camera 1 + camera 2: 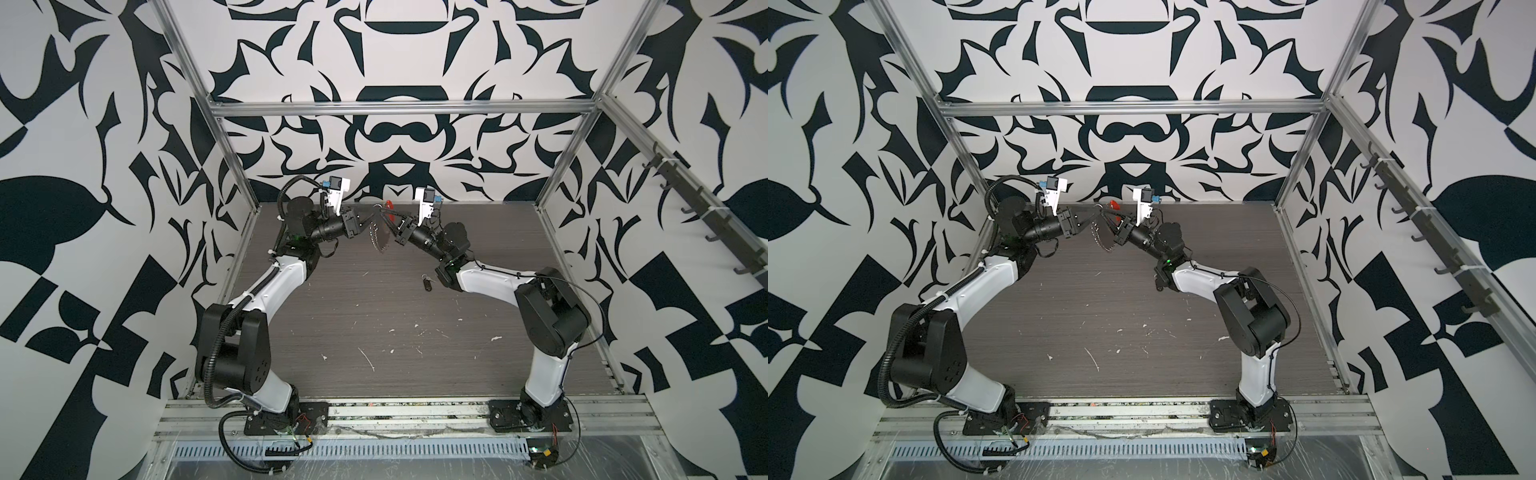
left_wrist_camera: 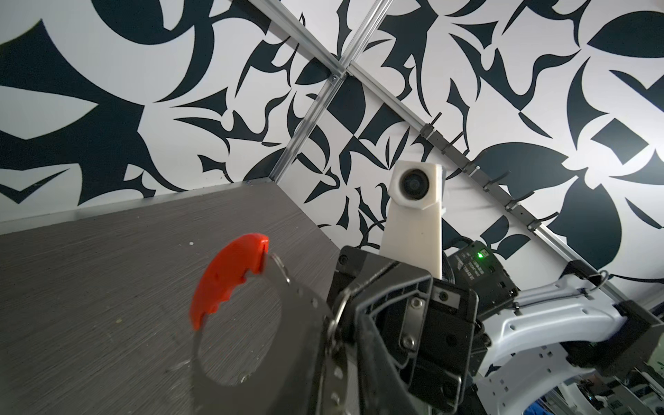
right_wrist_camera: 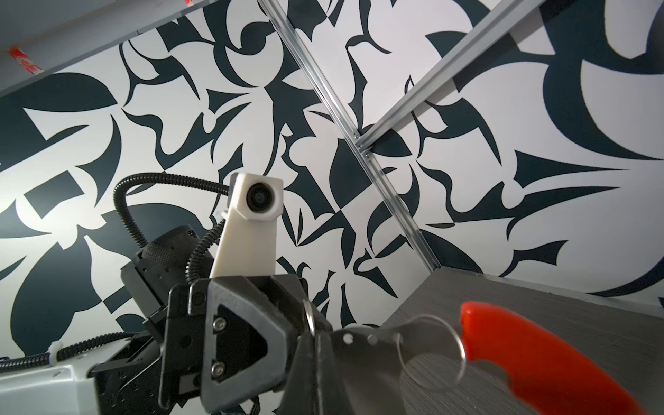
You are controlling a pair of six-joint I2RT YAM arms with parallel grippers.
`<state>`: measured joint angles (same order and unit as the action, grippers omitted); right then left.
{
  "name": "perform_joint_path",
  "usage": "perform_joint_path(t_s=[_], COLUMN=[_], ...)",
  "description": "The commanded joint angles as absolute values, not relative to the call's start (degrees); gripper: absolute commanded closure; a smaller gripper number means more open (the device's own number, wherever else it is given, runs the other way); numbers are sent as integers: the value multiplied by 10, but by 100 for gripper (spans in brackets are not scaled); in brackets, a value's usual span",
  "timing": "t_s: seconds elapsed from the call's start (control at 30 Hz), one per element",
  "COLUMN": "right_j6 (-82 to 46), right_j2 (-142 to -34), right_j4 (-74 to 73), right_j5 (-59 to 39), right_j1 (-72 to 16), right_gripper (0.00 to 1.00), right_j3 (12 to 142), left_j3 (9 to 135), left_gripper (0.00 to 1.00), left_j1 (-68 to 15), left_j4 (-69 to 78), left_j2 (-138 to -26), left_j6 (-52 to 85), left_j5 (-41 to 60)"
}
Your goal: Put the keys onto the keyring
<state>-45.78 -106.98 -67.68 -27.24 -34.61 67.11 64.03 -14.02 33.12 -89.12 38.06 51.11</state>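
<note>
Keyring point(image 2: 227, 279): silver band, red curved grip; right pincer point(image 2: 337, 319) clamped on it; left pincer point(image 1: 370, 217) unclear.

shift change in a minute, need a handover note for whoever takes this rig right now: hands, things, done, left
The right hand is shut on the keyring, holding it up above the back of the table.
The left hand has its tips close against the keyring; whether it is open or shut cannot be told.
The black key lies loose on the table, right of centre in a top view, in neither hand.
Done: keyring is off the table, between both hands.
Left: pick up the black key and thread it on.
</note>
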Motion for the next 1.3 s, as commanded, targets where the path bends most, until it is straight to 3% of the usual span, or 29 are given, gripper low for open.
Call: perform_joint_path(t_s=[0.0, 0.1, 0.17, 0.37, 0.4, 0.43, 0.5, 1.27], right_j6=[-461, -458, -459, -461, -461, -461, -460, -465], right_j2=[-1061, -1061, -1060, -1062, -1062, -1061, -1061, -1063], right_j4=[-715, -714, -716, -716, -716, -717, -717, -720], right_j5=[-283, -280, -278, -285, -285, -287, -288, -302], right_j1=[-354, -354, -354, -353, -352, -352, -352, -351], right_gripper=[100, 100, 100, 100, 100, 100, 100, 100], right_j3=[690, 687, 686, 686, 686, 684, 684, 690], left_j3=[654, 654, 654, 658, 660, 662, 668, 675], left_gripper=[84, 97, 97, 89, 83, 70, 64, 67], left_j1=[-157, -157, -157, -157, -157, -157, -154, -93], left_j4=[329, 329, 327, 319, 315, 306, 276, 192], left_j2=[-892, -890, -889, -887, -886, -885, -881, -825], left_j6=[384, 386, 386, 381, 379, 374, 354, 314], left_j5=[557, 557, 556, 556, 556, 556, 555, 571])
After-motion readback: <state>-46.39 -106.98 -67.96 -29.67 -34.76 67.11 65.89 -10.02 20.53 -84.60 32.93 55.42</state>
